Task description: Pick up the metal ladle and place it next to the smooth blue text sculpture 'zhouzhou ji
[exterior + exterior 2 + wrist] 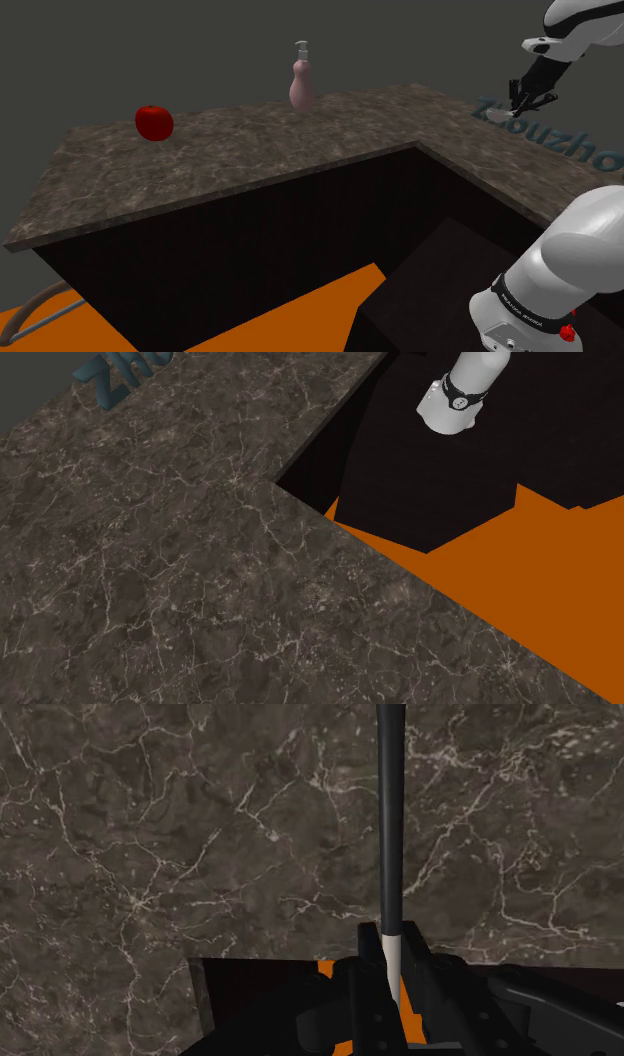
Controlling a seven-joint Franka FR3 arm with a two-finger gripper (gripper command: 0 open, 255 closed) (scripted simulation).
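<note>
Stone counter (250, 165) carries, from the shoulder view's left, a red apple (154, 122), then a pink pump bottle (301, 82). Further right we see the gripper (527, 95) hanging near the blue text sculpture (560, 140). Our wrist view shows its fingers clamped on the ladle (390, 834), by its pale shaft just below the dark handle.

The tool (524, 98) hovers above blue lettering (560, 143) on the marbled counter (250, 165), well apart from a red apple (154, 122).

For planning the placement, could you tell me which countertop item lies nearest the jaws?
The blue text sculpture; the red apple and pink dispenser stand much farther away.
</note>
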